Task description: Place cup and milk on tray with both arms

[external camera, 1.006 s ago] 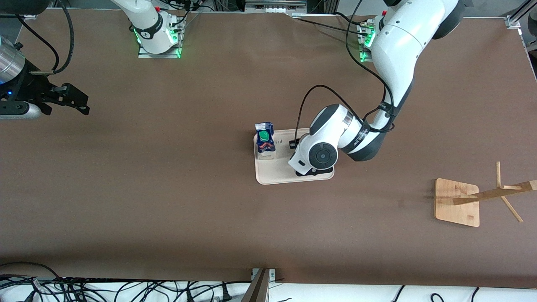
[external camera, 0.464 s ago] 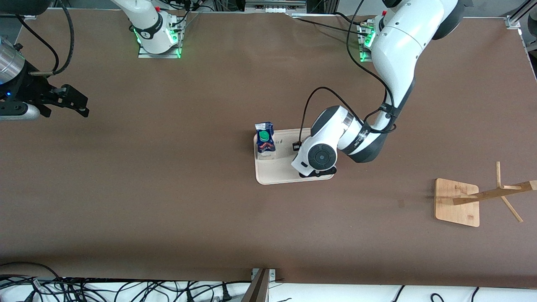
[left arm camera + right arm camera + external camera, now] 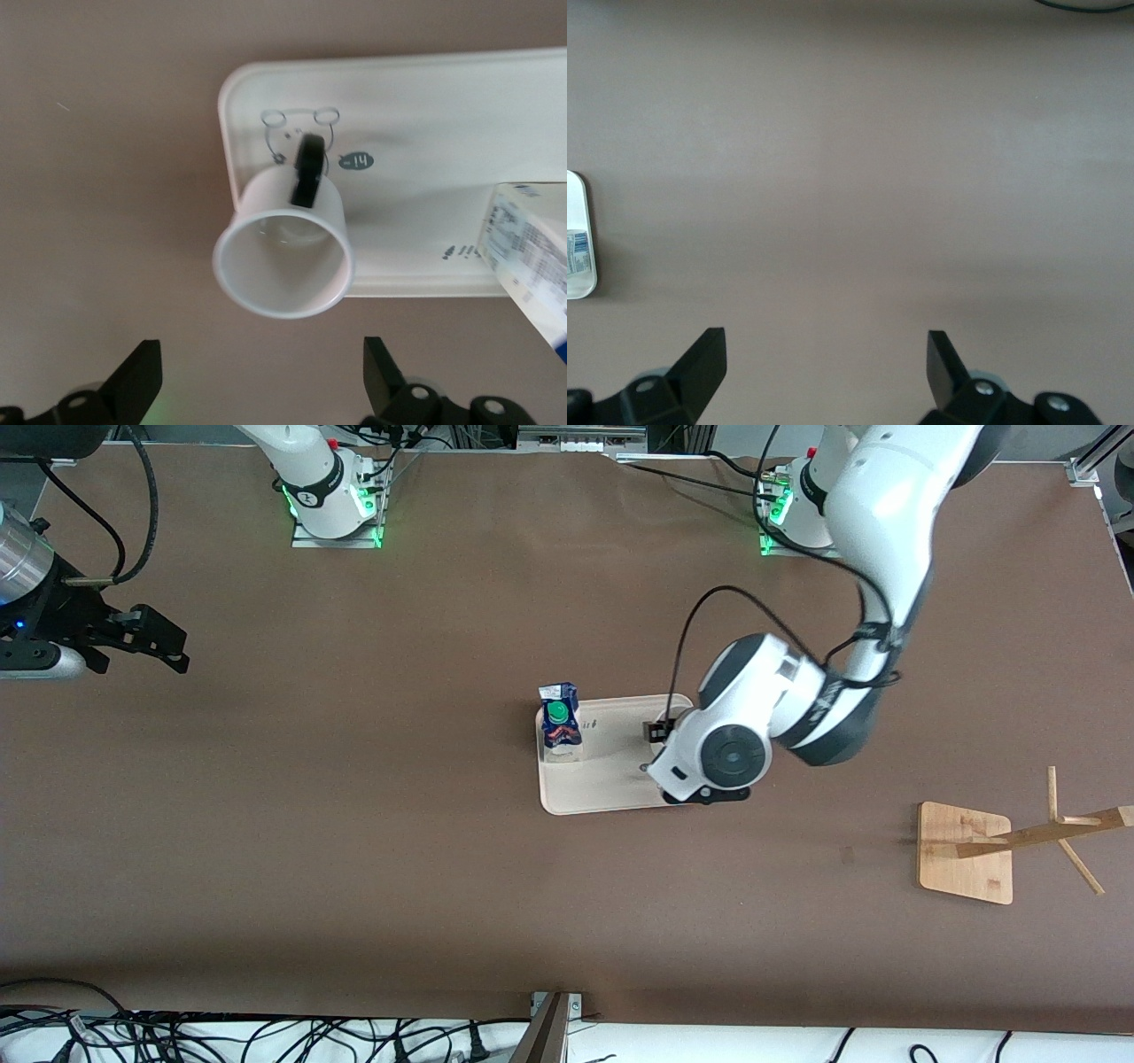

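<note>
The white cup with its black handle stands upright on a corner of the cream tray, beside the bear drawing. In the front view the left arm's hand hides it. The blue and white milk stands on the tray at the end toward the right arm; it also shows in the left wrist view. My left gripper is open and empty over the tray's edge at the left arm's end. My right gripper waits open and empty over bare table.
A wooden rack on a square base stands toward the left arm's end, nearer the front camera than the tray. Loose cables lie along the table's near edge. Brown table surface surrounds the tray.
My left arm's hand has moved off the middle of the tray toward the left arm's end of the table. The milk and the right arm have not moved.
</note>
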